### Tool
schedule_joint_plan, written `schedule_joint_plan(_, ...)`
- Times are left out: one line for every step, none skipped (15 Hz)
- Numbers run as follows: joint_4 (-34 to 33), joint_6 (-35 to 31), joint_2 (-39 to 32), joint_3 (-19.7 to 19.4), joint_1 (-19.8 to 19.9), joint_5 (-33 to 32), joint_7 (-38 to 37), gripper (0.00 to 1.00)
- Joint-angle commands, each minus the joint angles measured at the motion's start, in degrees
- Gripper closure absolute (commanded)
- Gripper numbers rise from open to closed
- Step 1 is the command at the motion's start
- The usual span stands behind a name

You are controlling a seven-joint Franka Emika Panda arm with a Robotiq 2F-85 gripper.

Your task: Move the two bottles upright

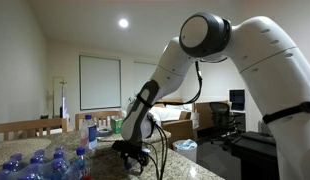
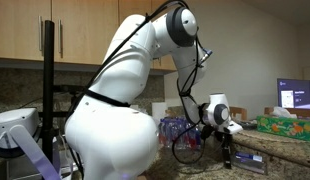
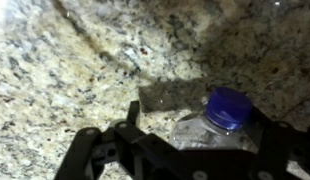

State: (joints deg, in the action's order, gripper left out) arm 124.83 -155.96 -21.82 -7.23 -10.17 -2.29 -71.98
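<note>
My fingers straddle a blue-capped bottle; they are not clamped on it. Bare tabletop lies open from nine to twelve o'clock. No label is readable.

Home kitchen: granite counter, wooden cabinets (monitor beyond).

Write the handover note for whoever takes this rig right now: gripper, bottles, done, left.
Gripper: low over the granite counter, at a blue-capped bottle. It is open, not gripping.
Bottles: that one shows close up in the wrist view; it is lying on its side. The second bottle cannot be picked out. The bottle pack stands apart, beside the arm.
Done: nothing confirmed upright.
Left: grip and stand this bottle, then find and stand the second.
</note>
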Motion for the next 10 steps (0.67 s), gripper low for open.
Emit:
schedule_joint_plan(1.19, 3.87, 2.82, -1.23, -0.51, -1.80, -0.19, 0.00)
schedule_joint_plan(1.13, 4.31, 2.91, -0.75, 0.06, -1.37, 0.48, 0.25)
schedule_joint_plan(0.92, 4.95, 2.90, -0.52, 0.42, -1.03, 0.75, 0.26)
schedule_joint_plan(0.91, 5.23, 2.94, -0.30, 0.68, -0.82, 0.99, 0.33)
schedule_joint_plan(0.82, 5.48, 2.90, -0.14, 0.89, -0.66, 1.25, 0.40)
schedule_joint_plan(0.75, 5.61, 2.79, 0.06, 1.07, -0.44, 1.54, 0.47)
schedule_joint_plan(0.68, 5.73, 2.68, 0.17, 1.16, -0.33, 1.66, 0.53)
schedule_joint_plan(0.58, 5.92, 2.59, 0.23, 1.16, -0.32, 1.71, 0.59)
schedule_joint_plan(0.54, 6.08, 2.54, 0.33, 1.18, -0.29, 1.78, 0.66)
schedule_joint_plan(0.50, 6.35, 2.54, 0.38, 1.16, -0.33, 1.79, 0.72)
